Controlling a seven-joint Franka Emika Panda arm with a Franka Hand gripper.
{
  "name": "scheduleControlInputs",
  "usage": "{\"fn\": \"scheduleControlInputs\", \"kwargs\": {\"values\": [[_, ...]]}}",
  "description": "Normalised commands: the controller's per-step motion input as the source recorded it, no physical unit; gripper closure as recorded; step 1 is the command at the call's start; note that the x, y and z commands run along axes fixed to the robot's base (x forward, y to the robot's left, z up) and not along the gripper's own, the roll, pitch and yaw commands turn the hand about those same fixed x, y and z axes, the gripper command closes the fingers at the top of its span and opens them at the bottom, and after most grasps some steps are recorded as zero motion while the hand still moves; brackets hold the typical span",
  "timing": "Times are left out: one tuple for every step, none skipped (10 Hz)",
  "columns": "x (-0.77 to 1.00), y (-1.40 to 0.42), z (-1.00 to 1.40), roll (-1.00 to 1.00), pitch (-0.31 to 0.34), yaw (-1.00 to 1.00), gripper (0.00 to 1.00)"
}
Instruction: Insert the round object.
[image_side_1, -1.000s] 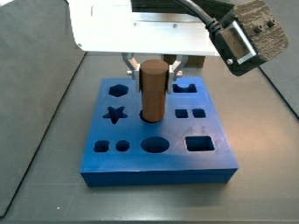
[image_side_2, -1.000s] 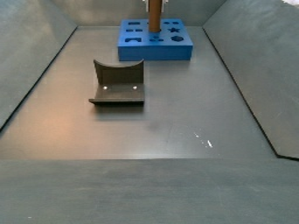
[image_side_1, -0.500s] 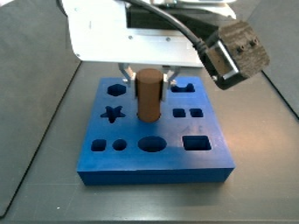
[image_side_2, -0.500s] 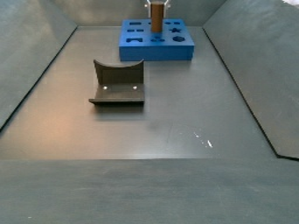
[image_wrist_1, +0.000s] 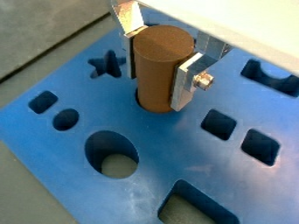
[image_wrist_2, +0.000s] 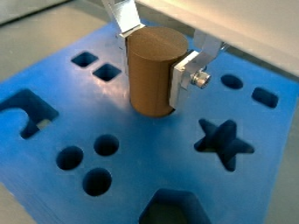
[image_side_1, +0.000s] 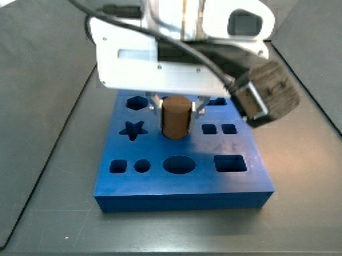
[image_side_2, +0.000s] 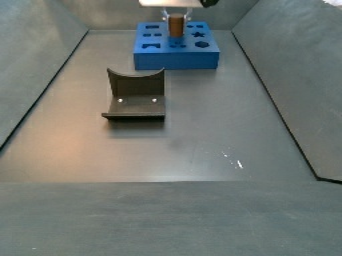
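The round object, a brown wood-like peg (image_wrist_1: 156, 79), stands upright in the middle of the blue block (image_wrist_1: 70, 175). Its lower end sits in a hole there, seen in both wrist views; it also shows in a wrist view (image_wrist_2: 152, 74) and a side view (image_side_1: 175, 118). My gripper (image_wrist_1: 158, 61) is shut on the peg, one silver finger (image_wrist_1: 187, 77) on each side of its upper half. In a side view the gripper (image_side_1: 175, 103) hangs low over the block (image_side_1: 181, 190). In a side view the peg (image_side_2: 174, 24) is small and far, above the block (image_side_2: 177, 50).
The block has open holes around the peg: a star (image_wrist_1: 107, 63), a large round hole (image_wrist_1: 114, 155), a square (image_wrist_1: 190, 206) and small rectangles (image_wrist_1: 219, 124). A dark grey U-shaped block (image_side_2: 135, 96) lies on the grey floor nearer the camera. Sloped grey walls (image_side_2: 34, 95) enclose the floor.
My gripper has come down with the peg. The peg stands lower than before, with less of it showing above the block.
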Motion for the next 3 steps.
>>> {"fn": "scheduleControlInputs", "kwargs": {"values": [[0.00, 0.00, -0.20, 0.00, -0.020, 0.00, 1.00], [0.00, 0.00, -0.03, -0.03, 0.000, 0.00, 1.00], [0.00, 0.00, 0.00, 0.00, 0.000, 0.00, 1.00]]}}
